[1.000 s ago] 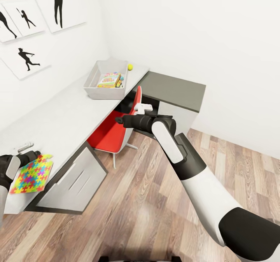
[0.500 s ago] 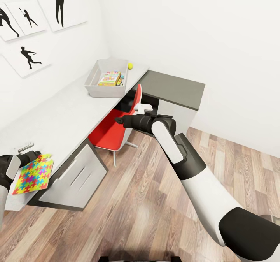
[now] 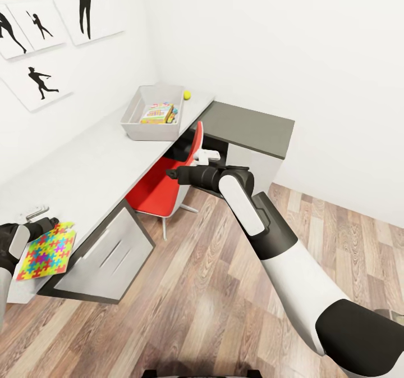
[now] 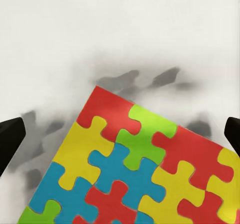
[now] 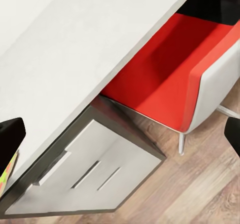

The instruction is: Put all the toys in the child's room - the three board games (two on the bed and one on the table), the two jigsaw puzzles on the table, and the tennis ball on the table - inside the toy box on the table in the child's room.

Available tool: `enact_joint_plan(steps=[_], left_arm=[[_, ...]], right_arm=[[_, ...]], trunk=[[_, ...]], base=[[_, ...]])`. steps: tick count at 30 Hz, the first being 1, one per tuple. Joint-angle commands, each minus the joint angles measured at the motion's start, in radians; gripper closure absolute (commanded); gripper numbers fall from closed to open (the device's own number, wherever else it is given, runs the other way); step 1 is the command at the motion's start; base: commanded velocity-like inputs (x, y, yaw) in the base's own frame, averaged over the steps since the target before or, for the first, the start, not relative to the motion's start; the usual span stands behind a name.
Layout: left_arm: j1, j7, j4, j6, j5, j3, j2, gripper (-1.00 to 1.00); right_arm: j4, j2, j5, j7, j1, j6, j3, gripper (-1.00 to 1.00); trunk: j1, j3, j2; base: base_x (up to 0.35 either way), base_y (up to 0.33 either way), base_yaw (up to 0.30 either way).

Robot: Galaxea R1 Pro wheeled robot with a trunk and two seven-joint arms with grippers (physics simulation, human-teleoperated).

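A jigsaw puzzle (image 3: 47,251) of bright interlocking pieces lies flat on the white table (image 3: 84,170), near its front edge at the near end. My left gripper (image 3: 44,224) hovers just over the puzzle's far corner. In the left wrist view the puzzle (image 4: 135,164) lies below the open left gripper (image 4: 120,134), whose fingertips (image 4: 10,141) stand wide apart. The light-grey toy box (image 3: 134,121) stands at the table's far end with colourful board games (image 3: 158,112) inside. The tennis ball (image 3: 187,94) rests just beyond it. My right gripper (image 3: 171,174) hangs open above the red chair.
A red chair (image 3: 160,190) is tucked under the table, also seen from the right wrist (image 5: 165,79). Pale grey drawer fronts (image 3: 106,249) face the wooden floor (image 3: 196,299). A low cabinet with a dark grey top (image 3: 249,126) adjoins the table's far end.
The whole view has shifted slightly, so the camera moved. The puzzle and the toy box keep their places relative to one another.
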Motion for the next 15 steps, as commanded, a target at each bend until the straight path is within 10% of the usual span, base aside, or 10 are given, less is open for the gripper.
enact_joint_plan(steps=[1,15], left_arm=[[-0.001,0.006,-0.002,0.005,0.01,0.0,0.0,-1.0],[-0.001,0.006,-0.001,0.006,0.01,0.0,0.0,-1.0]], right_arm=[[-0.001,0.0,-0.01,-0.01,-0.001,0.002,0.001,-1.0],[-0.001,0.0,-0.01,-0.01,-0.001,0.002,0.0,-1.0]], trunk=[[0.001,-0.002,-0.002],[0.001,-0.002,-0.002]], base=[[-0.002,-0.016,0.0],[-0.048,-0.033,0.0]])
